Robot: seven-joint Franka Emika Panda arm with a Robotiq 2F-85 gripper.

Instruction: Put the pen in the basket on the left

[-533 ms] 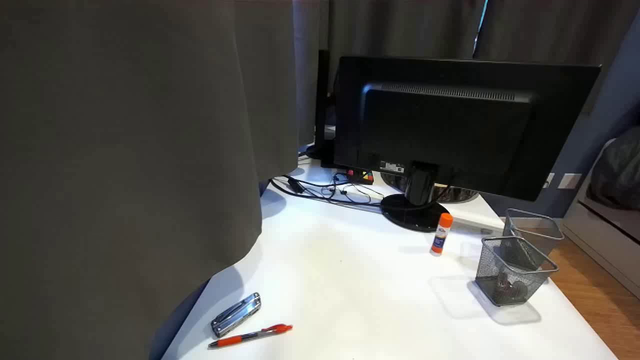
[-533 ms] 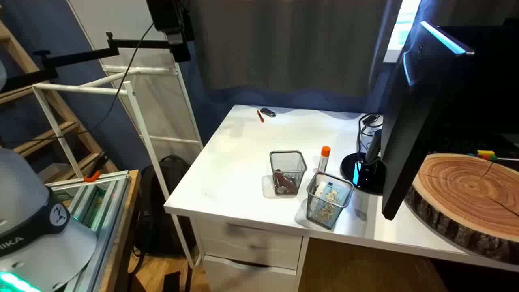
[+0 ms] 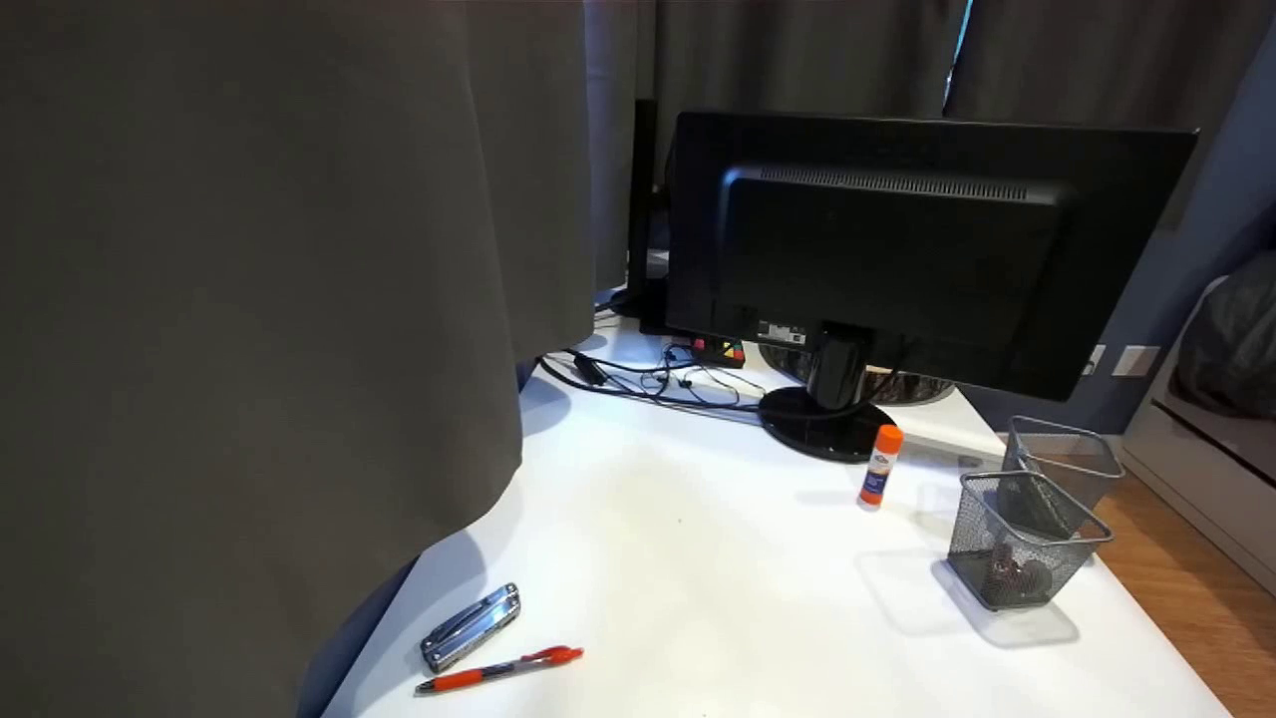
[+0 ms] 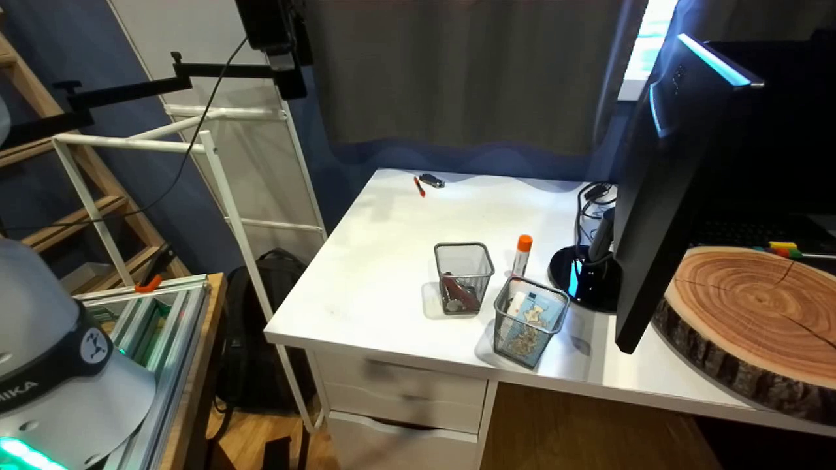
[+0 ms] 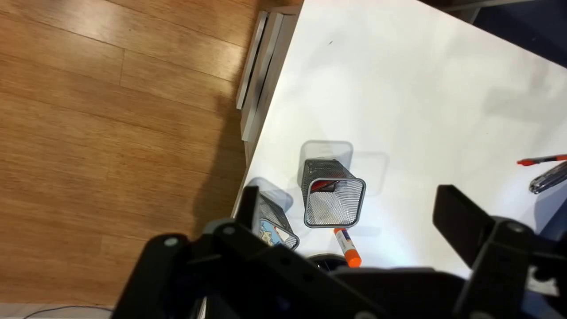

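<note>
In wrist view, from left, see mesh cup (image 5: 280, 218) partly hidden by jaws spread wide, then basket (image 5: 336, 209) (red contents (image 5: 321, 184) hard to make out), glue stick (image 5: 347, 247) and, cut off rightmost, pen (image 5: 541, 160) on bench (image 5: 421, 102) beside multitool (image 5: 549, 178).

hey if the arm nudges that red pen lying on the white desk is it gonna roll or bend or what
The pen would probably roll if nudged sideways, since its slim barrel looks rounded and the desk flat. The silver tool close beside it might stop a roll that way. The pen's straight, plastic-looking body suggests it likely won't bend.
</note>
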